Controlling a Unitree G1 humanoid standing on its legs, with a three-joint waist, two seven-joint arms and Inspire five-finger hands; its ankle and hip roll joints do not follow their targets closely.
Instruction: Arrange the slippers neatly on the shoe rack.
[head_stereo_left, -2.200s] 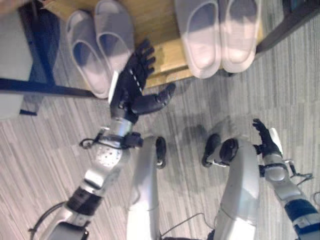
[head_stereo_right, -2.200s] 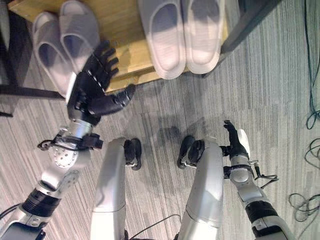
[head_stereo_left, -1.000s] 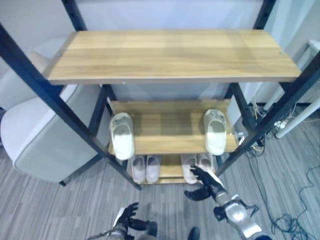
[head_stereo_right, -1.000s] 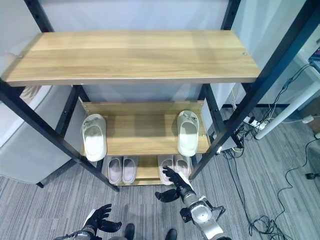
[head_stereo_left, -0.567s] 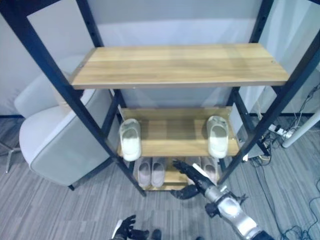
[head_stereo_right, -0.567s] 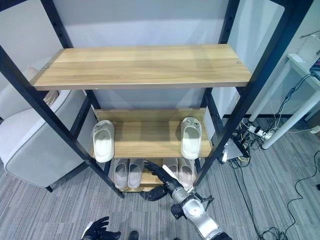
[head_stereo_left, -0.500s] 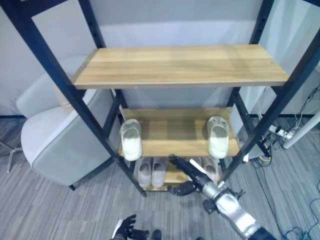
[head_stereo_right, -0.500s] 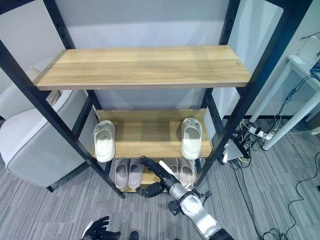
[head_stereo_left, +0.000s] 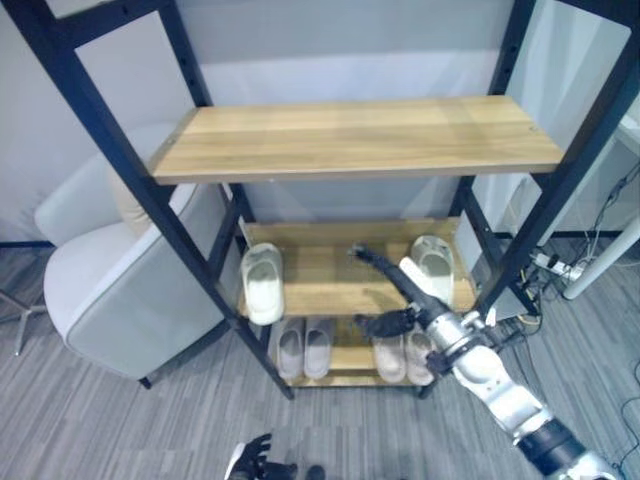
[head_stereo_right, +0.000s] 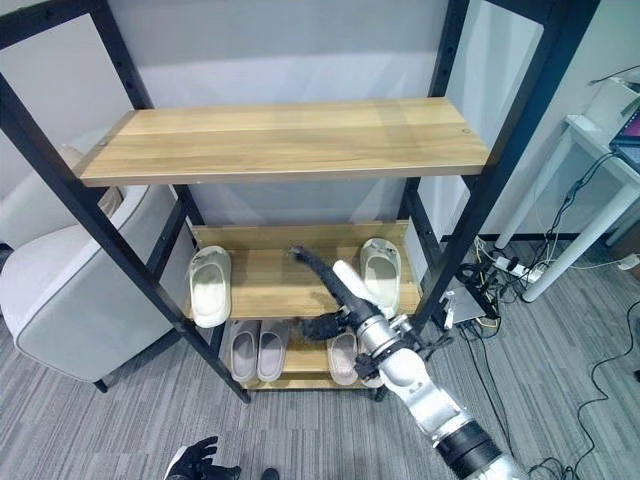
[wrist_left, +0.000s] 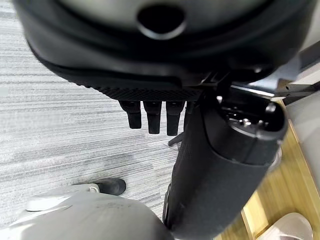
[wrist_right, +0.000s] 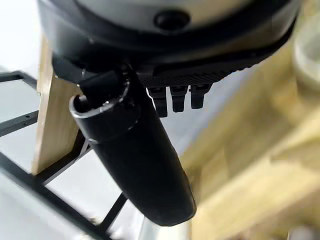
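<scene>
The shoe rack (head_stereo_left: 350, 135) is occupying most of the frame, its black uprights running along both sides and three wooden shelves stepping down the centre. Beside it at the left edge, a pale armchair (head_stereo_left: 110, 290) is standing on the grey floor. On the middle shelf (head_stereo_right: 265, 285), two cream slippers are lying well apart: the left slipper (head_stereo_left: 262, 283) is sitting at the shelf's left front corner with its end overhanging the edge, and the right slipper (head_stereo_left: 431, 262) is lying near the right upright. Two greyish pairs (head_stereo_right: 252, 349) are resting side by side on the bottom shelf, lower centre. The cream slippers appear to be light moulded foam, somewhat flexible, unlikely to be fragile and probably not slippery; a grip across the strap or along one side edge would seem soundest. The right hand (head_stereo_left: 392, 290) is reaching in from the lower right over the middle shelf, between the two cream slippers and nearer the right one, fingers extended and spread, thumb held apart, grasping nothing. The left hand (head_stereo_left: 250, 462) is hanging low at the bottom edge over the floor, fingers loosely relaxed and empty.
</scene>
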